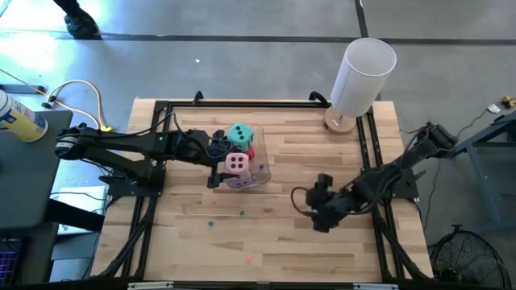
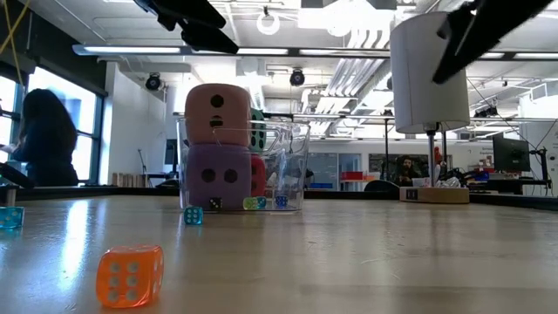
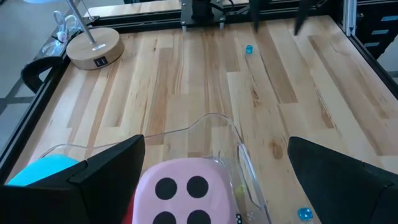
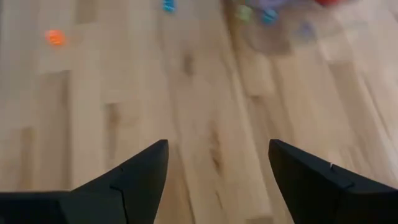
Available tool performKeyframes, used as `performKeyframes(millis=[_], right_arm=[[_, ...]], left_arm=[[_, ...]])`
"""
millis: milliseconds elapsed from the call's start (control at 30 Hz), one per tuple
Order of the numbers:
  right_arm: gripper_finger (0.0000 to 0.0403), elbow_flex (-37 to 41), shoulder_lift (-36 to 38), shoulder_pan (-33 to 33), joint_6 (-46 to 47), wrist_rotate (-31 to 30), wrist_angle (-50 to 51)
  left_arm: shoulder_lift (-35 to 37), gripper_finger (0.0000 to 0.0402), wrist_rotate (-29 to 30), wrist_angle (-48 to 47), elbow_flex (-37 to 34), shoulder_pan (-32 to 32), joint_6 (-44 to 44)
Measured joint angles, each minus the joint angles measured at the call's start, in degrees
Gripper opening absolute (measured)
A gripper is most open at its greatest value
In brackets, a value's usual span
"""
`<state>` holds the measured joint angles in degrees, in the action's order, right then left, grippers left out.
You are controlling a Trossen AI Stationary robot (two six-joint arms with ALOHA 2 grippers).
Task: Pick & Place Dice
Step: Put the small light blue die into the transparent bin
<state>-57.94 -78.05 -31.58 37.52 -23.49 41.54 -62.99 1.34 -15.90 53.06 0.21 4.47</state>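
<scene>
A clear container (image 1: 256, 176) stands on the table left of centre and holds the dice. The pink die (image 1: 236, 165) (image 3: 186, 193) sits on top of the purple die (image 2: 218, 174). The red die (image 2: 258, 174) lies beside the purple one, on the far side. The teal-green die (image 1: 240, 134) (image 3: 37, 171) sits high at the container's far side; what bears it is hidden. My left gripper (image 1: 216, 164) (image 3: 216, 142) is open, above the container's left side, with a finger on either side of the pink die and clear of it. My right gripper (image 1: 316, 203) (image 4: 217, 144) is open over bare wood right of centre.
A white cylinder lamp (image 1: 359, 76) on a round wooden base stands at the far right corner. Tiny coloured dice lie scattered on the wood: an orange one (image 2: 129, 275) (image 4: 55, 37) near the front, blue-green ones (image 2: 193, 215) (image 3: 249, 48). Black rails (image 1: 149, 201) run along the table's sides.
</scene>
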Motion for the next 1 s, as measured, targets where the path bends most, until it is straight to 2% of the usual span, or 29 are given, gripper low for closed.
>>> performKeyframes(millis=[200, 267, 500, 767, 867, 1000], right_arm=[[0.027, 3.96, 1.39, 1.83, 22.61, -0.46, 14.27], [0.027, 5.81, 1.5, 1.74, 26.06, -0.02, 16.08], [0.027, 12.59, 1.39, 1.74, 30.25, 8.65, 11.12], [0.027, 16.84, 1.36, 0.35, 35.32, 8.28, 9.16], [0.027, 17.14, 1.34, 0.14, 37.95, 10.16, 8.7], [0.027, 17.19, 1.34, 0.04, 40.96, 15.61, 8.65]], left_arm=[[-0.01, 0.0386, 0.0, 0.02, 0.0, 0.0, -0.15], [-0.01, 0.0386, 0.0, 0.02, 0.0, 0.0, -0.15], [-0.01, 0.0386, 0.0, 0.02, 0.0, 0.0, -0.15], [-0.01, 0.0386, 0.02, 0.02, 0.0, 0.93, -0.15], [-0.01, 0.0386, 0.01, 0.02, 0.0, 1.52, -0.15], [-0.44, 0.0386, 0.04, -0.16, 0.0, 1.7, -0.15]])
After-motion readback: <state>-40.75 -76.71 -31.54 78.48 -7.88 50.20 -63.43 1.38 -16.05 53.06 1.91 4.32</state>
